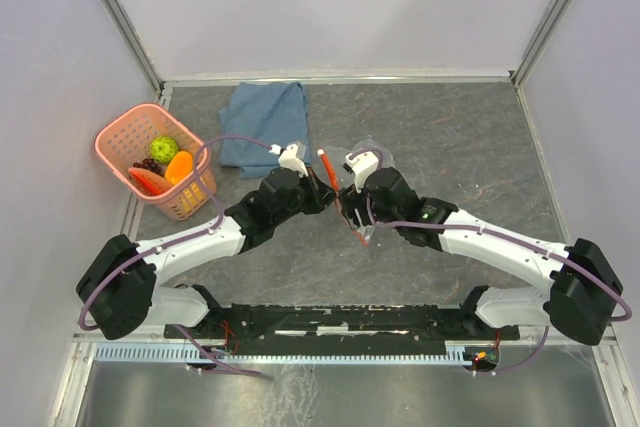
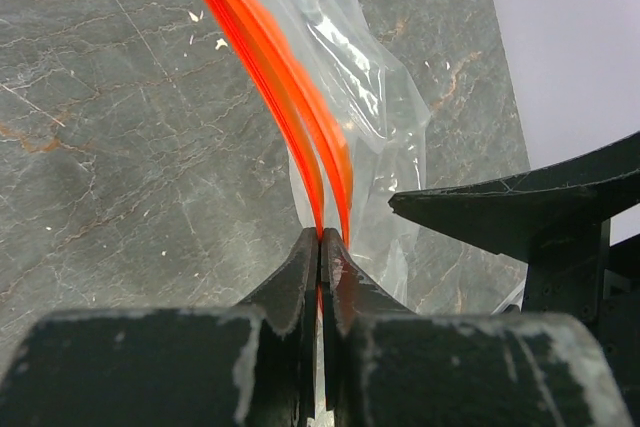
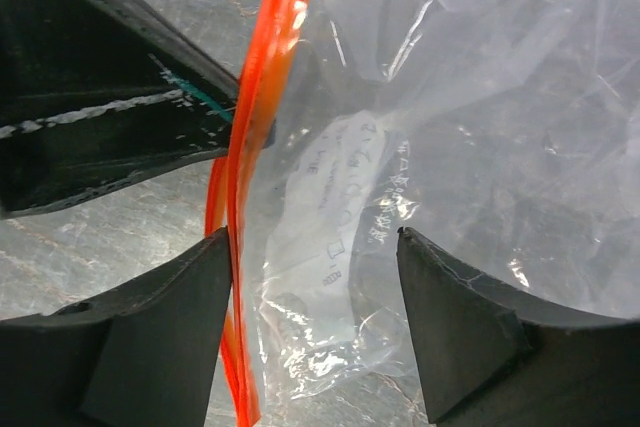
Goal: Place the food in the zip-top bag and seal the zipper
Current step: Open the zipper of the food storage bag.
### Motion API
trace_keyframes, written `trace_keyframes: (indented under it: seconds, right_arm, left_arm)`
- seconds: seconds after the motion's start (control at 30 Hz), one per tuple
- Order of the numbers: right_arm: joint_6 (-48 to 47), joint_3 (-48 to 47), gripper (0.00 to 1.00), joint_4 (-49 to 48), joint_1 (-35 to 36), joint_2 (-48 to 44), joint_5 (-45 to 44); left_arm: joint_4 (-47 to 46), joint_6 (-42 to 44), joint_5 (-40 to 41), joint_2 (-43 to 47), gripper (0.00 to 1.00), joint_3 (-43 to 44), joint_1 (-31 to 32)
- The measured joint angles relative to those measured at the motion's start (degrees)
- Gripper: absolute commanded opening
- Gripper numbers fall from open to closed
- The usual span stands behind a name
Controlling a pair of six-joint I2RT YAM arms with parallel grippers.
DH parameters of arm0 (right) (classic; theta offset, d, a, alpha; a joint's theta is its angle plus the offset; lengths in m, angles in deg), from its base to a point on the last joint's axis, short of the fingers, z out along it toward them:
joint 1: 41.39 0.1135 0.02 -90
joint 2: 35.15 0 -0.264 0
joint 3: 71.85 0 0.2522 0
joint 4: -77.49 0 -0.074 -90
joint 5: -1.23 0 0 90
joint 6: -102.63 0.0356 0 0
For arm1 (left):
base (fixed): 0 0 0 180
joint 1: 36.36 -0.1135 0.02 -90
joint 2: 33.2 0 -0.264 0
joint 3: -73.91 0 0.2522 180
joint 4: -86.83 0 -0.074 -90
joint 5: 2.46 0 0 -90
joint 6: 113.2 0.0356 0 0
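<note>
The clear zip-top bag (image 1: 358,179) is held up between my two grippers at the table's middle. My left gripper (image 1: 322,193) is shut on the orange-red zipper (image 2: 290,87) at the bag's mouth, and the clear film (image 2: 375,97) hangs to the right of it. My right gripper (image 3: 315,277) is open, its jaws standing on either side of the bag (image 3: 480,117), with the zipper (image 3: 265,77) against its left finger. The food lies in the pink basket (image 1: 118,129): a yellow-green bumpy ball (image 1: 163,148), an orange fruit (image 1: 180,167), a carrot-like piece (image 1: 150,182) and dark grapes (image 1: 149,164).
A folded blue cloth (image 1: 265,125) lies at the back left, behind the left gripper. The basket stands at the table's left edge. Grey walls and metal posts close in the table on three sides. The left gripper's finger (image 3: 100,97) crosses the right wrist view's upper left.
</note>
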Motion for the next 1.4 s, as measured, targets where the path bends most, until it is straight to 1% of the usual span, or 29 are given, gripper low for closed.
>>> trace_keyframes:
  seconds: [0.1, 0.27, 0.43, 0.57, 0.7, 0.8, 0.9, 1.0, 1.07, 1.1, 1.2, 1.4]
  right_arm:
    - [0.09, 0.15, 0.69, 0.04, 0.00, 0.13, -2.16]
    - [0.24, 1.03, 0.68, -0.04, 0.00, -0.09, -5.70]
    - [0.02, 1.77, 0.67, -0.98, 0.17, -0.13, -5.42]
    - [-0.20, 1.84, 0.67, -3.52, 0.92, 1.03, -5.03]
    - [-0.59, 1.84, 0.64, -5.62, 1.66, 3.48, -5.09]
    - [-1.14, 1.86, 0.59, -6.84, 2.34, 5.07, -6.43]
    - [-1.73, 1.90, 0.50, -7.32, 2.97, 5.64, -9.25]
    - [-2.60, 2.12, 0.37, -7.58, 3.32, 5.42, -12.09]
    - [-3.32, 2.19, 0.25, -7.30, 3.37, 4.74, -13.81]
    - [-3.63, 2.19, 0.21, -7.06, 3.41, 4.20, -14.67]
    - [-4.74, 2.19, 0.18, -6.47, 3.41, 1.84, -17.09]
    - [-6.84, 0.63, 0.18, -3.45, 3.41, -2.16, -22.82]
  left_arm:
    - [0.02, 0.00, 0.37, 0.00, 0.03, 0.00, 0.24]
    - [0.33, 0.00, 0.63, 0.00, 0.03, 0.00, 0.37]
    - [0.39, -0.02, 0.66, -0.07, 0.03, 0.04, 0.39]
    - [0.39, -0.04, 0.94, -0.52, 0.03, 0.20, 0.42]
    - [0.50, -0.11, 1.36, -0.85, 0.03, 0.20, 0.55]
    - [0.61, -0.11, 1.77, -0.85, 0.03, 0.20, 0.66]
    - [1.27, -0.11, 2.27, -0.85, 0.03, 0.24, 0.66]
    - [3.19, -0.11, 3.45, -0.85, 0.03, 0.57, 0.72]
    - [4.55, -0.11, 4.35, -0.85, 0.03, 0.94, 0.76]
    - [5.22, -0.11, 4.87, -0.85, 0.03, 1.20, 0.76]
    - [6.82, -0.09, 6.10, -0.85, 0.03, 1.81, 0.76]
    - [11.56, 0.02, 8.52, -0.79, 0.03, 4.22, 0.76]
